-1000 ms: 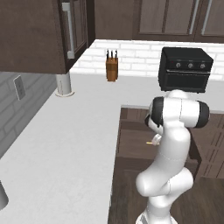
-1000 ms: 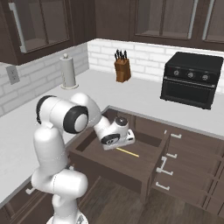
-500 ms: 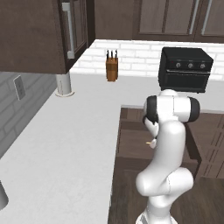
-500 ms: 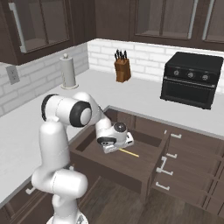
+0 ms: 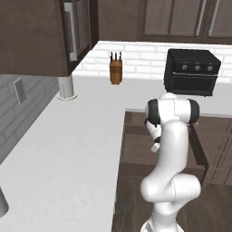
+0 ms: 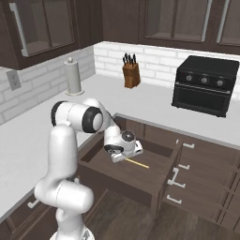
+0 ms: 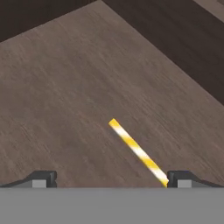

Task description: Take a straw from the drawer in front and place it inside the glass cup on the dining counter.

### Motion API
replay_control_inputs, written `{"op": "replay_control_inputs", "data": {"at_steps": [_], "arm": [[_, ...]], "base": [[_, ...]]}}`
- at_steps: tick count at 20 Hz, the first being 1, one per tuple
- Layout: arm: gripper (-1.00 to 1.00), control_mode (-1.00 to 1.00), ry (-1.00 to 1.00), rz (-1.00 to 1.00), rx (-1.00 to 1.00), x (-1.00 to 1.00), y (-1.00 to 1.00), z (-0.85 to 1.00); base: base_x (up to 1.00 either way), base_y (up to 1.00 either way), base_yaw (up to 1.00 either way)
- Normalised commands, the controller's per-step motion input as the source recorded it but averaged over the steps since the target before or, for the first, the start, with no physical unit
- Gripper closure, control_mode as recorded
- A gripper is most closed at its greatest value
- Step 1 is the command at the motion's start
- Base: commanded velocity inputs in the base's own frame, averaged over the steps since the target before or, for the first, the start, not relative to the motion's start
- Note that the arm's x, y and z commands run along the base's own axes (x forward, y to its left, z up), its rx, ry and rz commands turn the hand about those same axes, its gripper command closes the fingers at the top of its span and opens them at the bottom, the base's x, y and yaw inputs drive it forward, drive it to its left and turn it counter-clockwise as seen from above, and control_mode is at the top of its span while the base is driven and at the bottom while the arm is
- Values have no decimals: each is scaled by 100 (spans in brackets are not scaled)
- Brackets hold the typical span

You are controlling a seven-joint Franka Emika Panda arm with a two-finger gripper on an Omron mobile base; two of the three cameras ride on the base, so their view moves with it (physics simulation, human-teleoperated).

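Your arm reaches down into the open drawer [image 6: 140,176] in front of you. The drawer is pulled out from under the white tabletop [image 6: 154,105], and its wood floor is in plain sight.

The straw [image 6: 137,163] lies flat on the drawer floor. In the hand view the straw [image 7: 139,152] has yellow and white stripes. It runs from the middle of that view down to the lower right, and its near end sits right by the right fingertip [image 7: 186,179]. I cannot tell if the tip touches it.

Your jaws [image 6: 123,155] are wide open and hold nothing. The two dark tips sit far apart at the bottom of the hand view, and the near end of the straw lies between them. It is close to the right tip. In the right base view the jaws hang low over the drawer floor, just beside the left end of the straw.

In the left base view your arm [image 5: 171,149] bends over the drawer and hides the jaws.

On the tabletop by the brick wall you can see a knife block [image 6: 131,74]. A black oven [image 6: 206,84] stands to the right of it. A paper towel roll [image 6: 73,77] stands to the left, near the other wall. More drawers [image 6: 197,180] sit to the right of the open one, and they are shut.
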Motion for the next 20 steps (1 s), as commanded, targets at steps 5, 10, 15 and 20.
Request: {"op": "replay_control_inputs", "data": {"at_steps": [5,10,15,20], "arm": [[-100,-100,8,0,0,35,-1,-18],[-100,-100,7,0,0,40,-4,-16],[-100,-100,2,0,0,50,-16,-1],[-100,-100,3,0,0,31,-16,-12]], "base": [[0,0,0],[0,0,0],[0,0,0],[0,0,0]]}}
